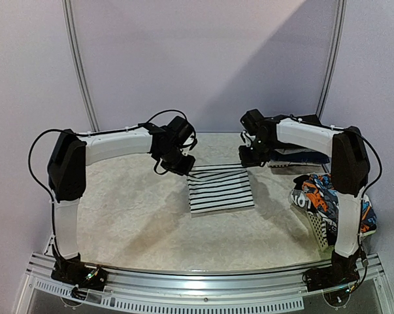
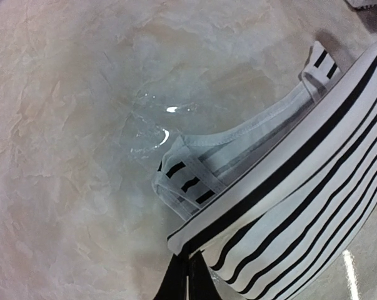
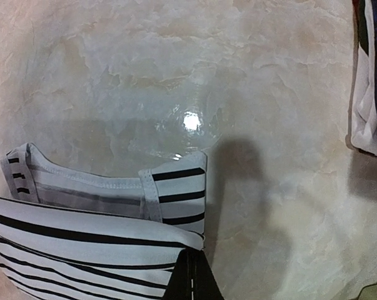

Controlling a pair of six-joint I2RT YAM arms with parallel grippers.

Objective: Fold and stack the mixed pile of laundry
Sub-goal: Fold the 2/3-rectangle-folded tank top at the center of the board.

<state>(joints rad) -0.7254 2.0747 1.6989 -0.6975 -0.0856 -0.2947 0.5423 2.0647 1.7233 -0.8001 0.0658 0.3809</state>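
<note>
The white garment with thin black stripes lies in the middle of the table, its far edge lifted. My left gripper is shut on its far left corner. My right gripper is shut on its far right corner. Both wrist views show the held fold above a lower layer of the same garment. The garment with orange, blue, white and black print hangs over the white lattice basket at the right.
A folded dark blue and white garment lies on the table at the far right, behind my right gripper; its edge shows in the right wrist view. The basket stands close to my right arm's base.
</note>
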